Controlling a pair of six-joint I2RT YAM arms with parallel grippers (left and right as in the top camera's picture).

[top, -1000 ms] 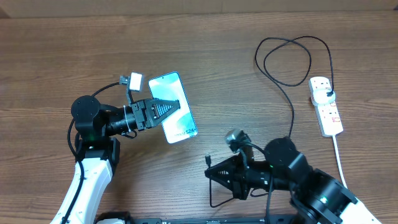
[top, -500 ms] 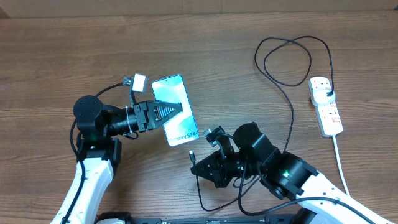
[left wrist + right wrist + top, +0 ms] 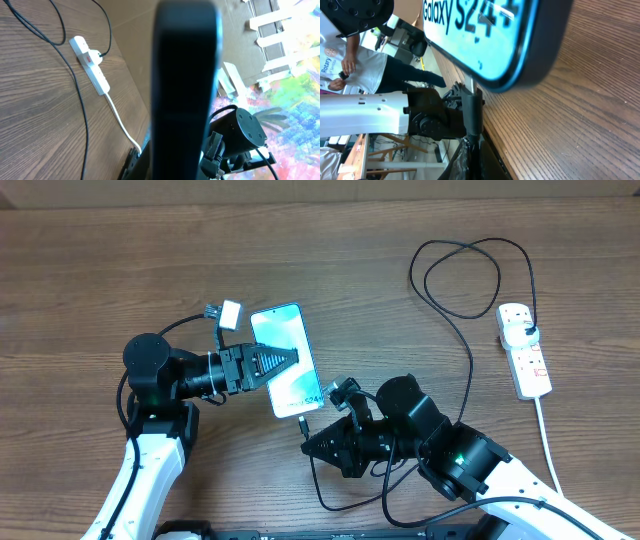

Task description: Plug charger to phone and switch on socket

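My left gripper (image 3: pixel 288 356) is shut on the phone (image 3: pixel 290 375), which has a light blue screen and is held tilted above the table; in the left wrist view its dark edge (image 3: pixel 185 85) fills the middle. My right gripper (image 3: pixel 310 438) is shut on the charger's small plug tip (image 3: pixel 302 423), right at the phone's lower end. In the right wrist view the tip (image 3: pixel 471 102) touches the phone's edge (image 3: pixel 520 55) below the "Galaxy S24+" text. The black cable (image 3: pixel 470 350) runs to a black plug in the white socket (image 3: pixel 524 350) at the far right.
The socket's white cord (image 3: pixel 545 430) runs toward the table's front edge. The charger cable (image 3: pixel 350 505) loops at the back right (image 3: pixel 465 275) and again under my right arm. The socket also shows in the left wrist view (image 3: pixel 90 62).
My right gripper has moved left and down with the plug tip, from apart from the phone to its lower end. My left gripper has shifted the phone slightly to the right.
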